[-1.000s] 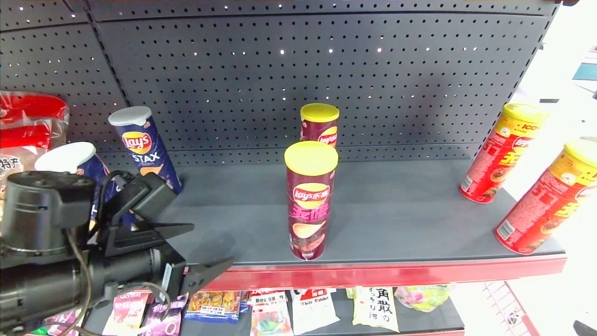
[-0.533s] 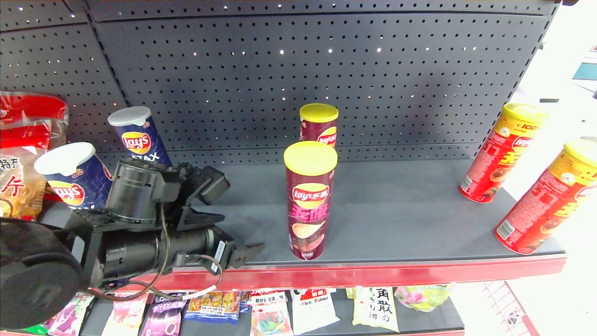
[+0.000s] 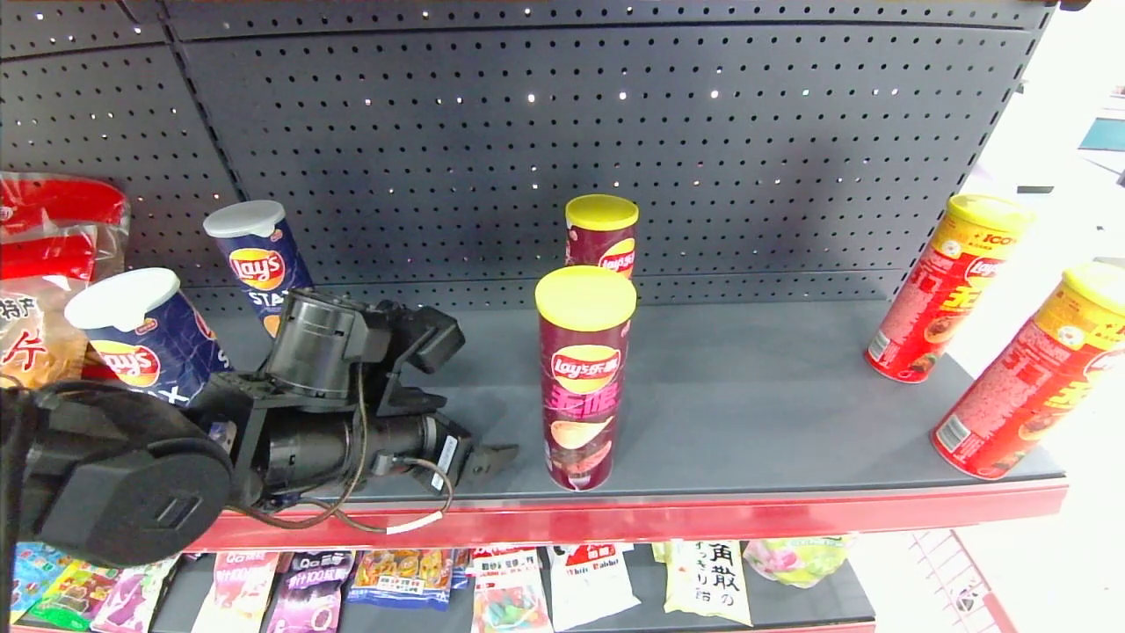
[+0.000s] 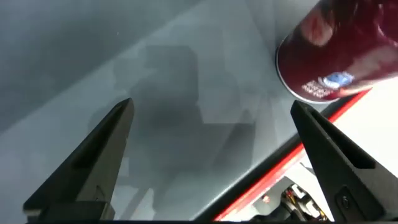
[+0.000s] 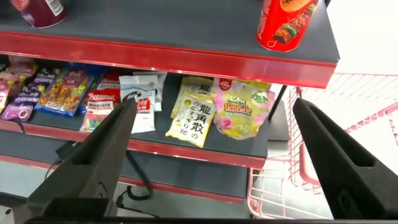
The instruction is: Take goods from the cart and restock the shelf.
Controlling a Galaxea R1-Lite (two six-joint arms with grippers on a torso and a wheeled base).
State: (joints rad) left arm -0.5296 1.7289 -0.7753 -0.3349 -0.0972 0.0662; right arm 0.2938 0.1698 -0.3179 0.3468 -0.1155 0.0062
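Observation:
My left gripper (image 3: 489,458) lies low over the front of the grey shelf board (image 3: 747,404), just left of the front maroon can (image 3: 584,378). In the left wrist view the left gripper (image 4: 212,107) is open with bare shelf between its fingers, and the maroon can's base (image 4: 329,62) stands off to one side. A second maroon can (image 3: 602,232) stands behind the first. My right gripper (image 5: 211,106) is open and holds nothing, hanging in front of the lower shelf of snack packets (image 5: 196,115).
Two blue cans (image 3: 258,255) (image 3: 145,338) stand at the shelf's left, beside bagged goods (image 3: 48,255). Two red cans (image 3: 954,286) (image 3: 1028,369) stand at the right. The red shelf lip (image 3: 703,519) runs along the front. A pink wire cart (image 5: 373,124) is by the right arm.
My left arm has come down a little and moved right over the board, ending close to the front maroon can. Its fingers stay open. The cans have not moved.

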